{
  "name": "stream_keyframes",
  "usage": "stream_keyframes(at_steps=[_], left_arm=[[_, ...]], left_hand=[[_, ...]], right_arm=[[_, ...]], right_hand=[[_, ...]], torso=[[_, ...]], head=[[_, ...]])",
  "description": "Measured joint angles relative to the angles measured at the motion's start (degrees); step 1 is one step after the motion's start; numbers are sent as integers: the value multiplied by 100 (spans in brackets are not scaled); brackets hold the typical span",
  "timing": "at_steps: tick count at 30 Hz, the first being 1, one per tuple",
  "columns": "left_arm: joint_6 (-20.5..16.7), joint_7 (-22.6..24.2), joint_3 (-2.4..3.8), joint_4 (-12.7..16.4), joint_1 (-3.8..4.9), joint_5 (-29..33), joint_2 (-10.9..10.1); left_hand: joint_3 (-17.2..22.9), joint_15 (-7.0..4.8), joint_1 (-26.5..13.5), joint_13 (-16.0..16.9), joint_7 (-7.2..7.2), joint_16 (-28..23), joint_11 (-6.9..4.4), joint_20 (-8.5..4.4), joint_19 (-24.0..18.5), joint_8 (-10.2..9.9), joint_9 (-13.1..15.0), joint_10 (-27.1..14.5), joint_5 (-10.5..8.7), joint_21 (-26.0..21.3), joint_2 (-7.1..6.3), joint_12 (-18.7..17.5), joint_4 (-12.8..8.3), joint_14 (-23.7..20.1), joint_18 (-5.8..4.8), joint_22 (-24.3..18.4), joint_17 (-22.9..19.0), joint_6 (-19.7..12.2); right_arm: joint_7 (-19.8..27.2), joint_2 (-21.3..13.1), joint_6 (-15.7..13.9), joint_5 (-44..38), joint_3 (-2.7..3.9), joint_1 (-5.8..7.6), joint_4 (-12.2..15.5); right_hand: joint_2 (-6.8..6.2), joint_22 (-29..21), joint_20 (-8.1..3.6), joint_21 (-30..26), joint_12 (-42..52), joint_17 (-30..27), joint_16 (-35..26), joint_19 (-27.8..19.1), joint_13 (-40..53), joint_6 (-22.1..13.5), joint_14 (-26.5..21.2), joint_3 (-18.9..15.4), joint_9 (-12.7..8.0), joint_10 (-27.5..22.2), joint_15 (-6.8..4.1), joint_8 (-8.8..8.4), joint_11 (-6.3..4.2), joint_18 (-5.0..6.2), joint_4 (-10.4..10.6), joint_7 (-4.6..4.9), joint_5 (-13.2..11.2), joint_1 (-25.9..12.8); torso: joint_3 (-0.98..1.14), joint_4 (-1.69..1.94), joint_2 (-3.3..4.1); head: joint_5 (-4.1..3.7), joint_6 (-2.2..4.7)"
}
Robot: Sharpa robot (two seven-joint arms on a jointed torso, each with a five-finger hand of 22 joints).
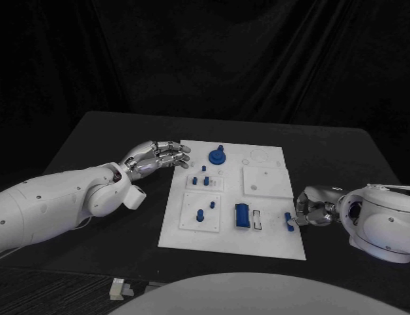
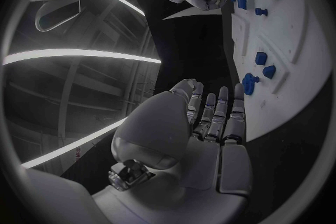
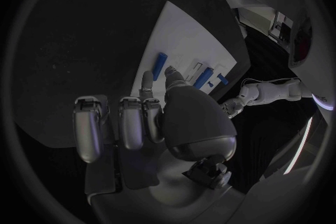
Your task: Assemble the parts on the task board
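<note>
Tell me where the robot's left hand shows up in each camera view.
Head view: left hand beside the task board's far left corner.
Left wrist view: it rises mid-circle, board alongside.
Right wrist view: small silver hand beyond the board.
Shared landmark: the white task board.

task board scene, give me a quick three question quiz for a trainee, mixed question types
1. True or false: the left hand holds a blue part.
2. Which hand is at the task board edge beside the small blue part? A) left B) right
3. Fill in: the round blue knobbed part stands near the board's ____ edge, far or near from the robot.

Key: 1 false, its fingers are apart and hold nothing. 2 B, the right hand. 3 far.
</note>
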Motion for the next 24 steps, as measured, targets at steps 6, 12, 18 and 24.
stream_keyframes(at_steps=[6, 12, 18, 24], left_arm=[[2, -9, 2, 2, -9, 0, -4], [7, -20, 1, 3, -15, 0, -6], [10, -30, 1, 2, -21, 0, -10], [12, -32, 1, 0, -24, 0, -12]], left_hand=[[0, 0, 0, 0, 0, 0, 0, 0, 0, 0, 0, 0, 0, 0, 0, 0, 0, 0, 0, 0, 0, 0], [15, 0, 0, 0, 0, 0, 0, 0, 0, 0, -5, 0, 0, 0, 0, 0, -15, 0, 0, 5, -1, 0], [15, 0, 0, 1, 0, 0, 0, 0, 0, 0, -5, 0, 0, 0, 0, 0, -16, 0, 0, 5, -1, 0], [31, 0, 0, -5, 0, 0, 0, 0, 0, 0, -5, 0, 0, 0, 0, 0, 0, 0, 0, 10, -2, 0]], right_arm=[[-173, 78, 28, -195, 2, -48, -23], [-272, 151, 26, -307, 1, -86, -68], [-287, 206, 2, -363, 1, -99, -115], [-282, 284, -19, -391, 2, -128, -198]], right_hand=[[-1, 0, 0, 0, 0, 0, 0, 0, 0, 60, 0, 33, -60, 0, 0, -112, 0, 1, 65, 13, 0, -38], [10, -1, 35, 0, 0, 0, 0, 7, -1, 181, 18, 90, -285, 0, 24, -496, 41, 1, 277, 58, -178, -206], [31, -1, 63, 0, 0, -1, 0, 19, -1, 219, 16, 158, -459, 0, 59, -756, 82, 2, 334, 95, -165, -227], [28, -2, 84, 0, 0, -1, 0, -1, -2, 310, 16, 267, -572, 0, 59, -906, 82, 2, 300, 87, 86, -224]], torso=[[0, 5, -3], [-3, 5, -4], [-3, 8, -8], [-3, 8, -7]], head=[[-10, 0], [3, 0], [-5, 0], [-10, 0]])
